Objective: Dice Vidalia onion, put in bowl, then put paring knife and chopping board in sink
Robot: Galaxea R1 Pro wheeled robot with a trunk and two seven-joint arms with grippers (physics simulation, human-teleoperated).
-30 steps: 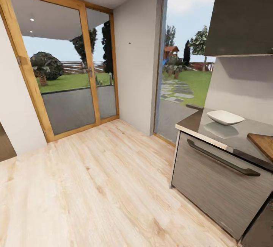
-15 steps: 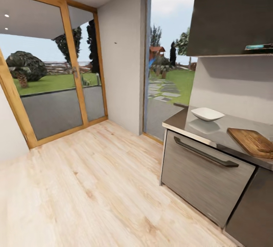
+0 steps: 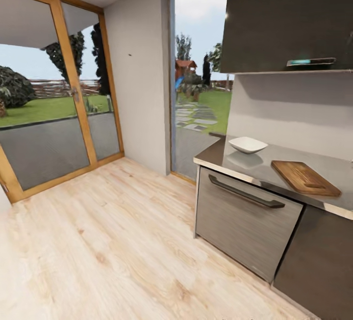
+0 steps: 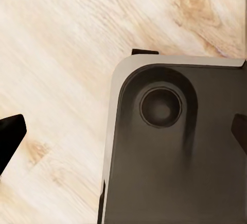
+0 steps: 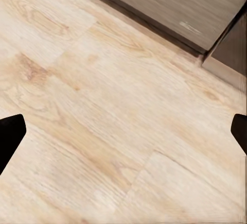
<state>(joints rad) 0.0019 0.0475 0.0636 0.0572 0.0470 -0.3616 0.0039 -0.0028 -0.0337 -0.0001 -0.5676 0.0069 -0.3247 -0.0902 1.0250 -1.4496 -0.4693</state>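
Both our grippers hang wide open and empty above the floor.

Our left gripper point(image 4: 123, 131) hangs over the robot's dark base point(image 4: 180, 147), our right gripper point(image 5: 123, 131) over pale wood floor point(image 5: 103, 110) near a grey drawer front point(image 5: 170, 2). Farther out, the countertop point(image 3: 235, 165) carries the bowl point(image 3: 247, 145) near its window end, and the chopping board point(image 3: 305, 178) lies flat beside it, apart.
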